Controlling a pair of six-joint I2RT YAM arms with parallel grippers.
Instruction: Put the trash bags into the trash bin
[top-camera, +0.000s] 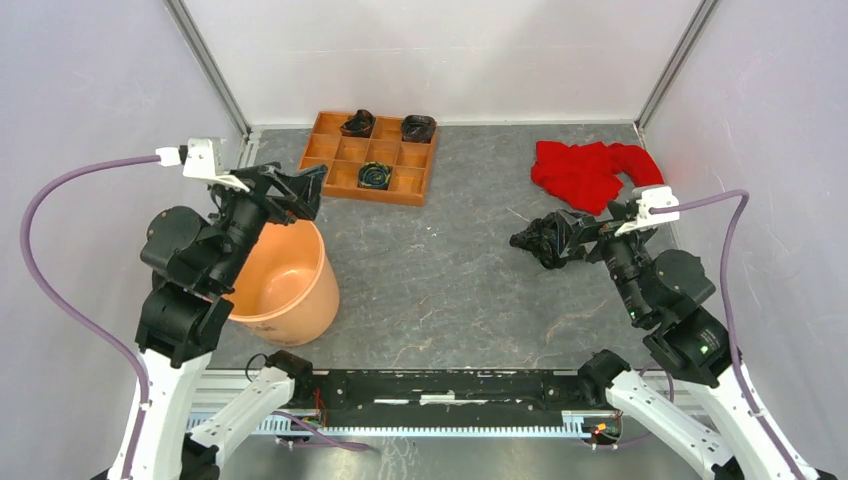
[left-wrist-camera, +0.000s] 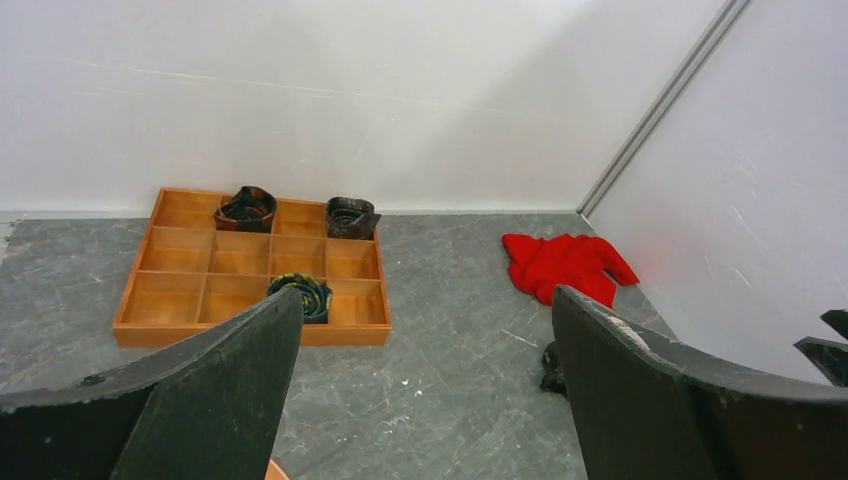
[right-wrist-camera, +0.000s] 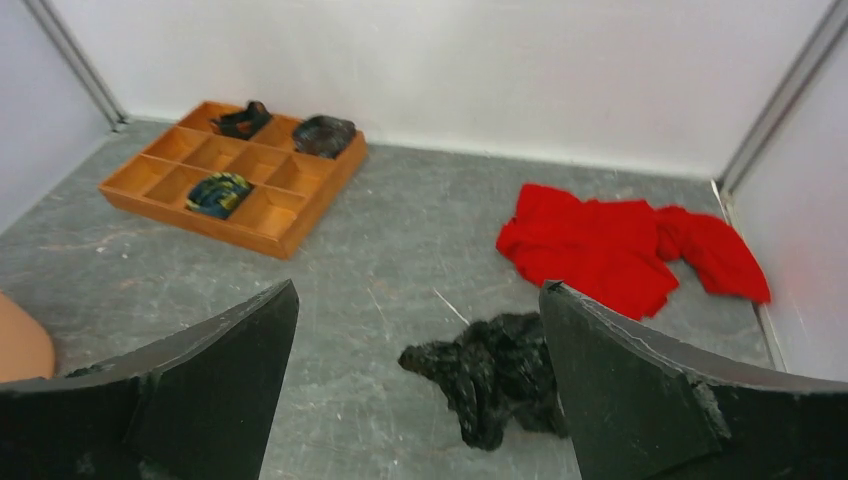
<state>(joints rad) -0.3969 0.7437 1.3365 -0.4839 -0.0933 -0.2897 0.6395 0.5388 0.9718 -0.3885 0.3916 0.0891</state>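
The trash bin (top-camera: 285, 290), a round peach-orange bucket, stands at the near left; nothing shows inside it. My left gripper (top-camera: 312, 192) hovers over its far rim, open and holding nothing (left-wrist-camera: 428, 300). A sliver of the bin's rim (left-wrist-camera: 272, 470) shows at the bottom of the left wrist view. One trash bag (right-wrist-camera: 490, 375), a crumpled glossy black wad, lies on the table at the right. My right gripper (right-wrist-camera: 418, 290) is open well above it, and its right finger (right-wrist-camera: 640, 390) partly covers the bag. From above, the right gripper (top-camera: 530, 245) hides only the bag's right edge.
A red cloth (top-camera: 585, 170) lies at the back right, just beyond the bag. An orange-brown wooden tray (top-camera: 365, 193) of square compartments sits at the back centre and holds three small rolled dark bundles (top-camera: 376, 175). White walls enclose the table on three sides.
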